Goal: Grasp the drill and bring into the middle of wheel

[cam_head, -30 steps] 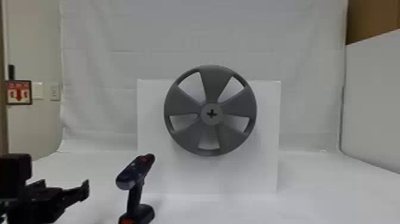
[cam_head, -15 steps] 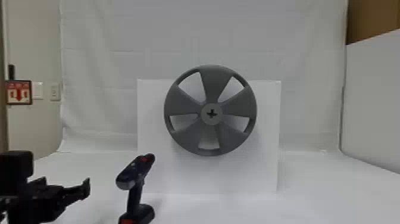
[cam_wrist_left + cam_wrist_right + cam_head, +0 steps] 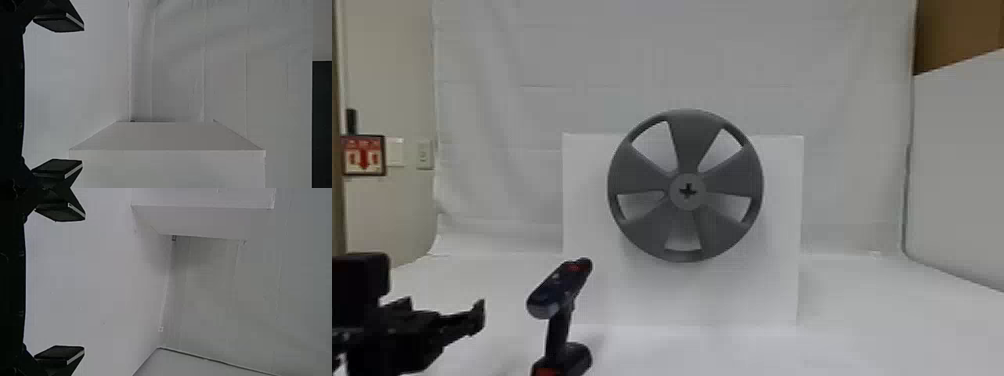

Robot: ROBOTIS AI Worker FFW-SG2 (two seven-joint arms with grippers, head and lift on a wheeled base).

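In the head view my left gripper [image 3: 443,311] is at the lower left, left of the drill [image 3: 559,320] and apart from it. The dark drill stands on its base, its handle upright and its red-marked top slanting up to the right. My left gripper [image 3: 69,96] is open in the left wrist view, with its fingers wide apart and nothing between them. The grey wheel [image 3: 688,145] is upright at the centre, with a cross-shaped hole in its hub [image 3: 688,191]. My right gripper [image 3: 70,284] stands open and holds nothing in the right wrist view.
Behind the wheel stands a white box-like panel [image 3: 777,280] on the white table surface [image 3: 882,320]. White cloth [image 3: 497,165] hangs at the back. A white side wall [image 3: 962,175] borders the right.
My left gripper has shifted very slightly up and to the right in the head view. The drill and the wheel have kept their places.
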